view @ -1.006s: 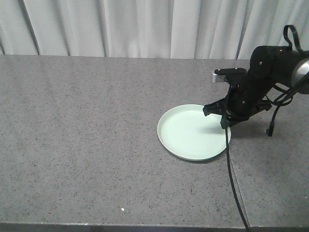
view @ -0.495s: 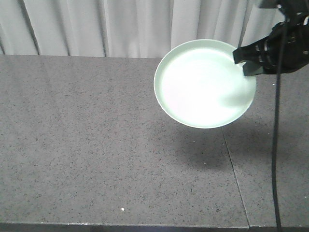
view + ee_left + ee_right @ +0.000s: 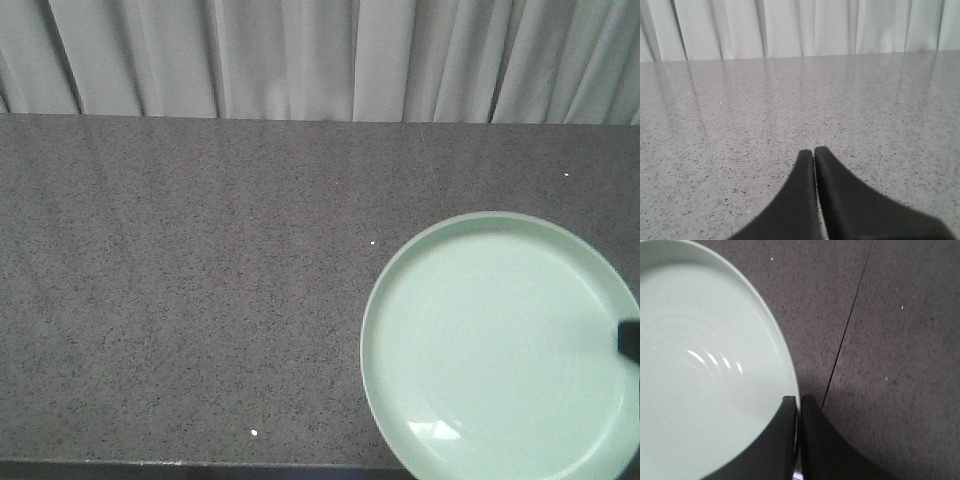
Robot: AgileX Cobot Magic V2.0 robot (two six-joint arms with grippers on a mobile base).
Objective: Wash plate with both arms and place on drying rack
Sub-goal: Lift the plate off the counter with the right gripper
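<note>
Two grippers on my feeds: my left gripper (image 3: 814,152) sits pressed closed on nothing over the speckled countertop (image 3: 790,100). Further right, the mint plate (image 3: 500,350) fills the front view's lower right corner, its rim pinched tight by my right gripper (image 3: 798,402).

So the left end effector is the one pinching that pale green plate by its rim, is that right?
Not quite: it is the right end effector pinching the plate by its rim, as the right wrist view shows. The left end effector is shut on nothing, over the counter.
</note>
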